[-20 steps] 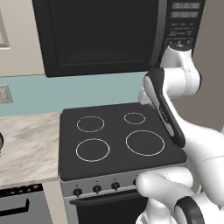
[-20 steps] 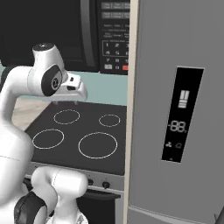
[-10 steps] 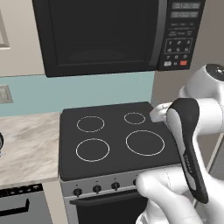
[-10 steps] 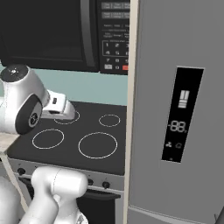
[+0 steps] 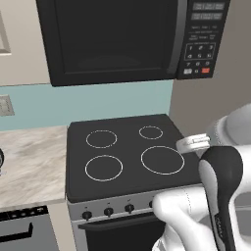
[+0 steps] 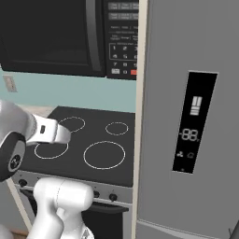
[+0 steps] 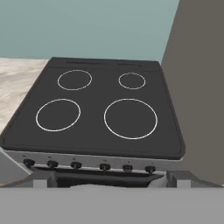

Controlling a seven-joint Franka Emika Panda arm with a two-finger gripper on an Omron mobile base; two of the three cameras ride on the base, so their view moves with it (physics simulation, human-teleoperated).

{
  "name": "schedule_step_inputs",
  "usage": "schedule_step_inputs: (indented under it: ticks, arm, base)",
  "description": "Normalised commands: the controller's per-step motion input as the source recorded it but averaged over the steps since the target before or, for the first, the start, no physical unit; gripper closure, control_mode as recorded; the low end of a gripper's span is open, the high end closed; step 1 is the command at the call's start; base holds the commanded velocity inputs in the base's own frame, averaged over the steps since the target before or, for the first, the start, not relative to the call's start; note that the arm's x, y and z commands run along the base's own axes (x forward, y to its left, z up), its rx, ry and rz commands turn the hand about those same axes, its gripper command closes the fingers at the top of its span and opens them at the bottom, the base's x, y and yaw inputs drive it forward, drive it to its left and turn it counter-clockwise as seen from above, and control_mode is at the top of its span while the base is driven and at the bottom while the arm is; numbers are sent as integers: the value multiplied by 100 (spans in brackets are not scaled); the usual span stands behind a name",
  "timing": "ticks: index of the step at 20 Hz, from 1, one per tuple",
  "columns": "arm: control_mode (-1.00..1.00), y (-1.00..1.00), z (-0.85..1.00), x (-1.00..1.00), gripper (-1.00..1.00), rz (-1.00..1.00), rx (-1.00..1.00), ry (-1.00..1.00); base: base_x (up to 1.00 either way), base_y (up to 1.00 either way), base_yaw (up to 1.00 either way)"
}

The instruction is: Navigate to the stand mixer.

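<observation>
Four stove (image 5: 122, 157) rings hold frame; our arm (image 5: 223, 196) folded lower. Mixer unseen, driving remains. End effector width: cannot tell.

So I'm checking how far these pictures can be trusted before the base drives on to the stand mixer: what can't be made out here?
- Microwave: top cut off by the frame in both base views; keypad lettering too small.
- Dark object on the counter: cut by the left base view's left edge, unidentifiable.
- Fridge: cropped on the right base view's top, right and bottom edges.
- Stove knobs: markings too small in the hand view.
</observation>
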Motion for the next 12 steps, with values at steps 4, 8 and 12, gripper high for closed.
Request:
schedule_step_inputs:
  ticks: [4, 8, 12]
  arm:
    - [-100, 2, 15, -79, -100, -6, 0, -12]
    - [-100, 39, 5, -88, -100, -4, 4, -20]
    - [100, 0, 0, 0, -100, 0, 0, 0]
  base:
    - [0, 0, 0]
    - [0, 0, 0]
    - [-99, 80, 0]
